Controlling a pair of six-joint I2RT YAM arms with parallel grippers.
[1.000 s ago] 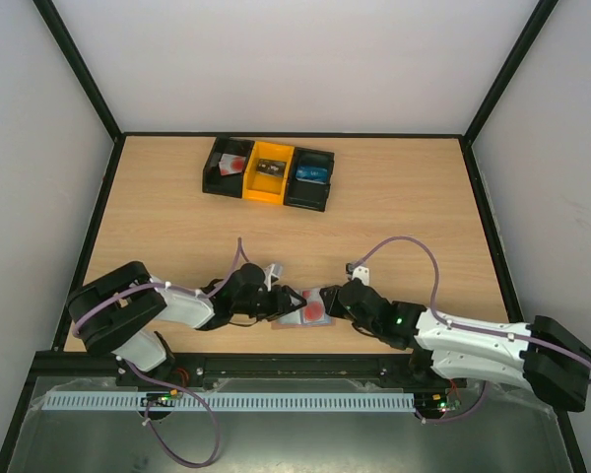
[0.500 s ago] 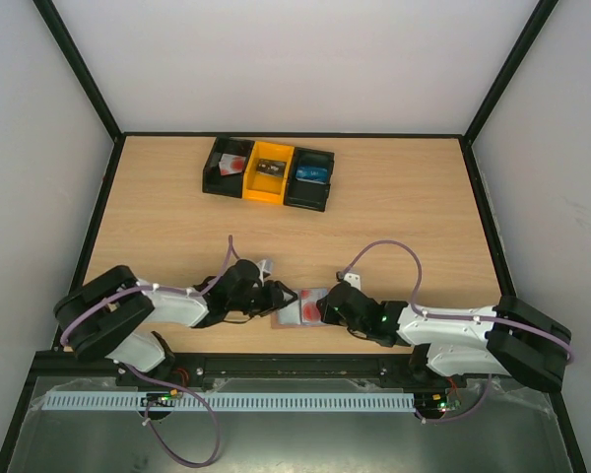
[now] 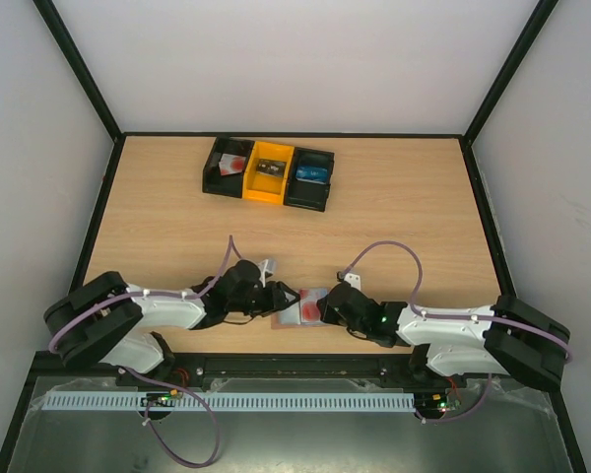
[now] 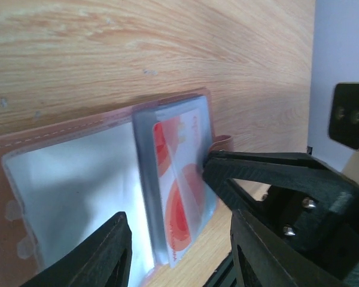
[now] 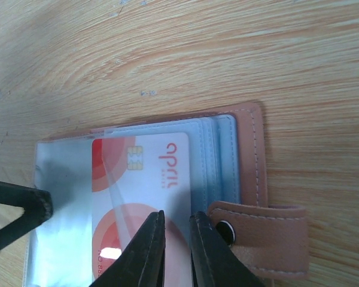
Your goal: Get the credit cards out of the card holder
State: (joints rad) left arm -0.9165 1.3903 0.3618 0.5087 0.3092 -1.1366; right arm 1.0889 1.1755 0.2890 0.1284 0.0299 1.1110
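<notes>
- The right gripper was low over the right side of the card holder. Its two fingers were drawn close, with only a narrow slit between them, and the tips sat at the right edge of the reddish card. Whether they pinched the card or only touched it could not be told.
- The left gripper was spread wide and reached over the holder's other pocket from the opposite side, with nothing gripped. In the right wrist view one of its fingers lay at the surface of the clear pocket.
- From above, both grippers covered much of the holder, so only a patch of red and grey showed between them. In both wrist views the frame cut off the holder's near edge.
- The holder lay open and flat on the wooden table, close to its near edge and between the two grippers. It had a brown stitched rim, clear grey-blue pockets and a brown tab with a snap at one side.
- The reddish card sat inside a pocket, white with red circles, a chip and red lettering. The bluish layers beside it could not be told apart as card or pocket.
- Toward the far edge, well apart from the holder, stood a row of three bins: black, orange, black. Their contents were too small to make out.
</notes>
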